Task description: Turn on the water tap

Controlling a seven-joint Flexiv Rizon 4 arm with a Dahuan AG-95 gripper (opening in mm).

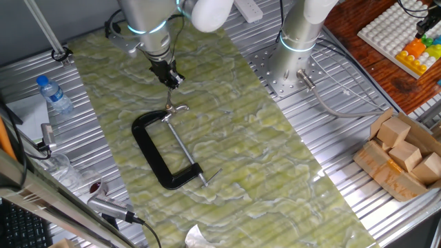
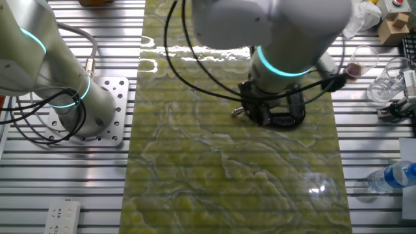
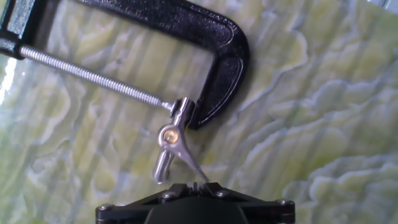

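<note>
Water bottle (image 1: 54, 93) at the far left of one fixed view, on the ribbed metal table (image 1: 331, 165). Just right of it, green marbled mat (image 1: 255, 145), spread from far left to near right.

On the mat, black C-clamp (image 1: 148, 148). Lies flat, open side to the right, its silver threaded screw (image 1: 182, 146) running from the near arm toward the far jaw. Pinches a small silver water tap (image 3: 171, 140) between the screw tip and the far jaw, so places the tap at the far end of the clamp, left of the mat's centre. Shows, in the hand view, a brass-coloured spot at the tap's middle and two thin silver wings pointing toward the camera, one short and rounded, the other slim and reaching the black hand housing.

Directly beyond the tap, gripper (image 1: 172, 83). Hangs from the arm, pointing down at the tap, fingertips very near the slim wing or touching it. Cannot tell how wide the jaws stand, nor whether they have hold of the wing: hides behind the wrist in the other fixed view, and offers only the housing edge in the hand view.

Further right, second arm's base (image 1: 296, 58), bolted at the mat's far edge, with a grey hose (image 1: 331, 103) curving off it. At the far right, a cardboard box (image 1: 403, 151) near, and a coloured peg board (image 1: 413, 38) far.
</note>
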